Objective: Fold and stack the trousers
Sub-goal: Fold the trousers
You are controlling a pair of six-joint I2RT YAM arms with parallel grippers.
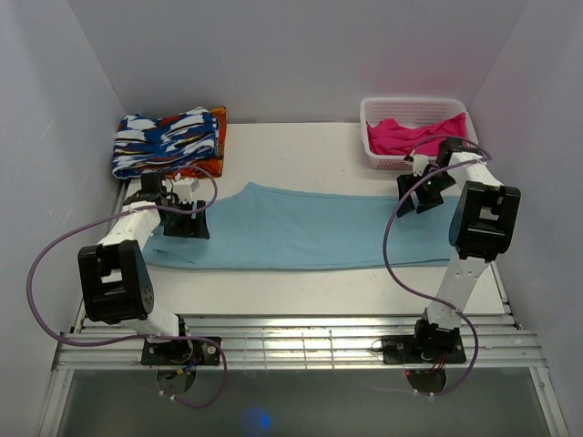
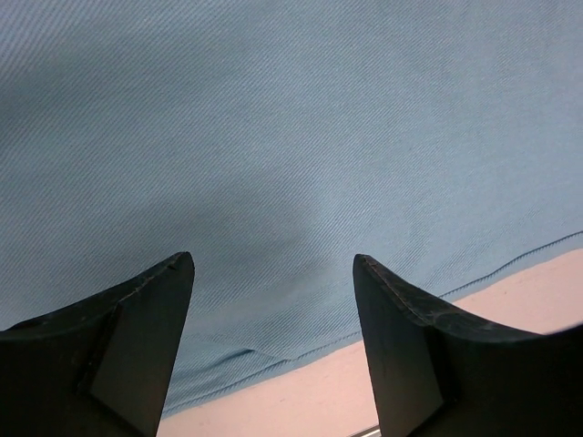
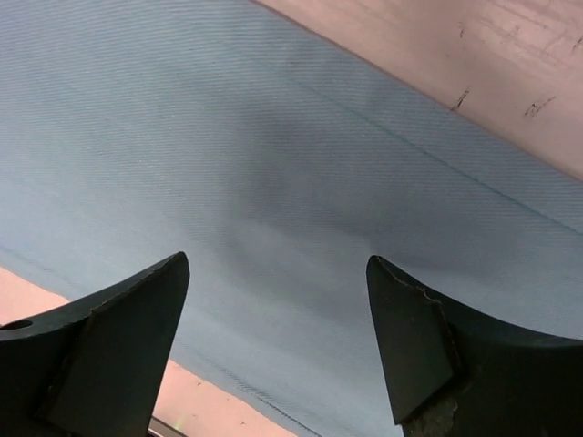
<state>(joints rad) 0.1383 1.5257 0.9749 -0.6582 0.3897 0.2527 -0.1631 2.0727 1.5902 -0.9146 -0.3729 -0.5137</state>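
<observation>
The light-blue trousers [image 1: 291, 228] lie flat across the middle of the table as one long strip running left to right. My left gripper [image 1: 187, 223] hovers over their left end, jaws open and empty; in the left wrist view the cloth [image 2: 273, 137] fills the frame, its hem and a small wrinkle just beyond the fingertips [image 2: 168, 282]. My right gripper [image 1: 421, 198] hangs open over the right end, nothing between its jaws. The right wrist view shows blue cloth [image 3: 273, 164] under the gripper [image 3: 276, 273], with table beyond both edges.
A folded blue-white-orange patterned cloth [image 1: 168, 141] lies at the back left, close behind the left arm. A white basket [image 1: 412, 112] with a bright pink garment [image 1: 410, 137] stands at the back right, just behind the right gripper. White walls enclose the table.
</observation>
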